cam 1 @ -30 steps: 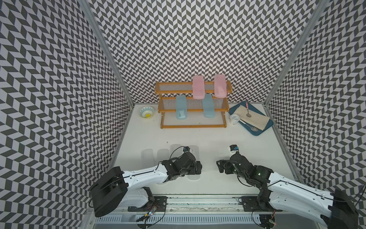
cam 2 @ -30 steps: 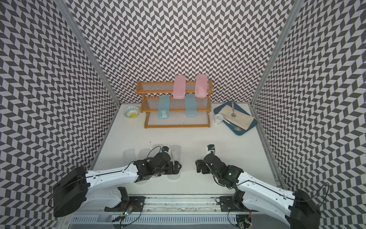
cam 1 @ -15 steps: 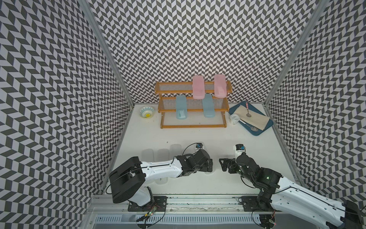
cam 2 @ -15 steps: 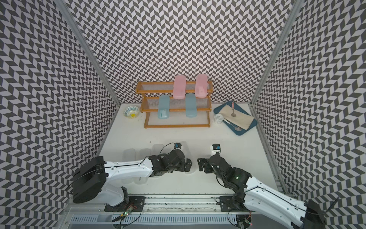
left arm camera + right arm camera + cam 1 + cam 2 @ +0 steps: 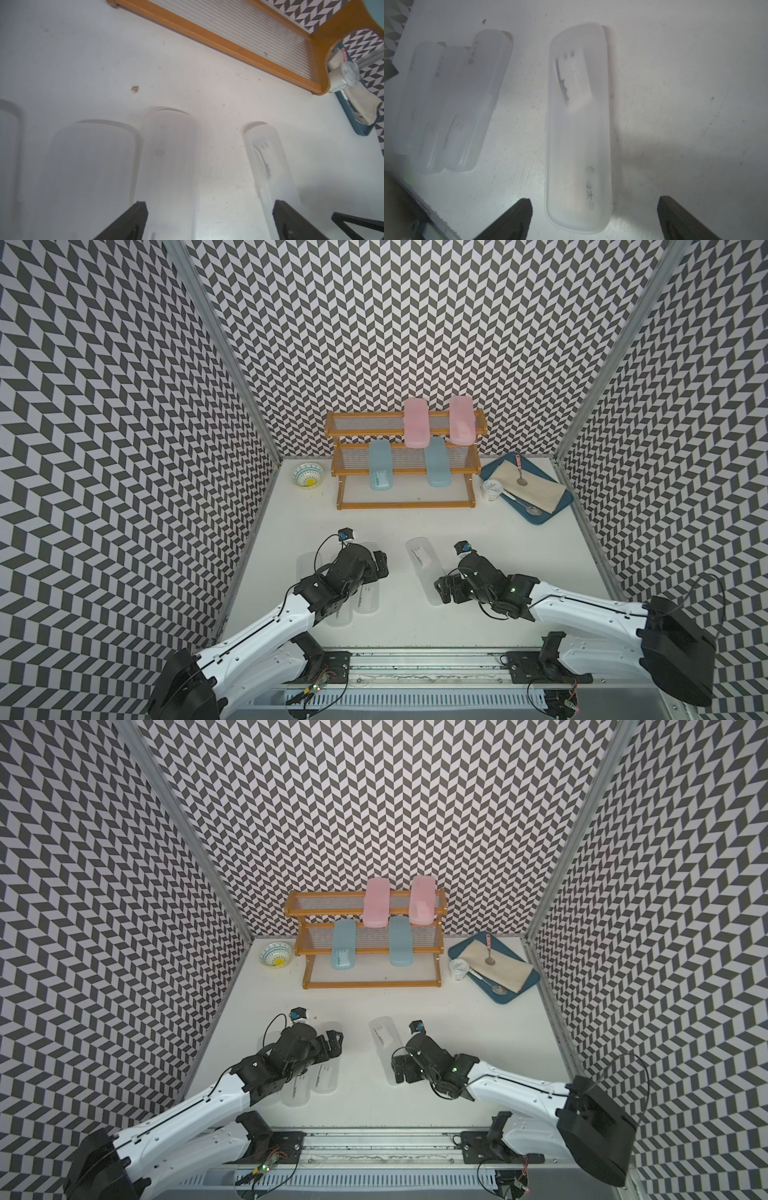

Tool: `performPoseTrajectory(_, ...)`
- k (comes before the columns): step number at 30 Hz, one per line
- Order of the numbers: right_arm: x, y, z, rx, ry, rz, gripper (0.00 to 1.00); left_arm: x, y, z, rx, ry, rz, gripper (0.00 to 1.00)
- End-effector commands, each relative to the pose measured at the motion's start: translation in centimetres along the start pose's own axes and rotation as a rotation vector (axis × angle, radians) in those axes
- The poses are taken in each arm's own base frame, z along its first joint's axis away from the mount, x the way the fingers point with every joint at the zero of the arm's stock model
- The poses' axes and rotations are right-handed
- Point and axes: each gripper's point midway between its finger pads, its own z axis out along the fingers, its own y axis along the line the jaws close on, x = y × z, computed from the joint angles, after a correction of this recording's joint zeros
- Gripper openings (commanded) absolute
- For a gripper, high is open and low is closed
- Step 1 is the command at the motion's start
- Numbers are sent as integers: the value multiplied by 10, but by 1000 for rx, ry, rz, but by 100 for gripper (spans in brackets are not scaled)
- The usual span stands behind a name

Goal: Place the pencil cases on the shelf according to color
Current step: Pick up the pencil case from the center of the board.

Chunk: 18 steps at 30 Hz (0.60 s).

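Right end effector (image 5: 593, 207) apart over lone clear pencil case (image 5: 578, 124) on table (image 5: 675, 62); left end effector (image 5: 209, 209) apart above clustered clear cases (image 5: 168, 166).

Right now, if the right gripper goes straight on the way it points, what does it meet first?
Most likely the lone frosted clear pencil case: it lies directly ahead of the right gripper, between its open jaws. Height above it is unclear.

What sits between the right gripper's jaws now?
In the right wrist view, one end of the lone frosted clear case lies between the jaws of the open right gripper, untouched.
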Motion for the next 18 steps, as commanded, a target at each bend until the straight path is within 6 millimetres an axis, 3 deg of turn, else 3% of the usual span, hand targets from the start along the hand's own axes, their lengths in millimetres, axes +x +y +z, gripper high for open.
performPoseTrajectory(1, -24, 21, 7, -29, -63, -42, 100, 1, 12, -4, 1, 3, -38, 100)
performPoseTrajectory(8, -17, 13, 39, 80, -1, -63, 99, 0, 15, -7, 20, -4, -62, 100)
performPoseTrajectory(18, -3, 16, 61, 114, 44, -86, 98, 2, 17, -8, 30, -9, -66, 100)
